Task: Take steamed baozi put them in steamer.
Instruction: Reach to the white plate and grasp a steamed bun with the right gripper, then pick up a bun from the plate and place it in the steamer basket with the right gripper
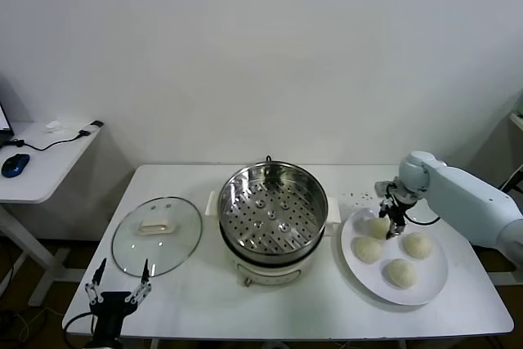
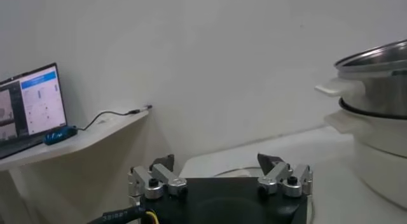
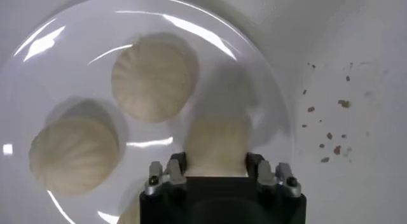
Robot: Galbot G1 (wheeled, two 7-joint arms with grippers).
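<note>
Four baozi (image 1: 398, 249) on plate (image 1: 433, 284); R gripper (image 1: 395, 220) straddles rear one, steamer (image 1: 272, 210) beside.

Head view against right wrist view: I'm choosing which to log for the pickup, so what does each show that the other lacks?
Only the head view shows the steamer with nothing on its perforated tray, the glass lid lying on the table, the idle left pincer near the front edge, and all four baozi. Only the right wrist view shows the pleats on the buns. Both show the white plate and the right pincer straddling the steamed baozi nearest the steamer.
</note>
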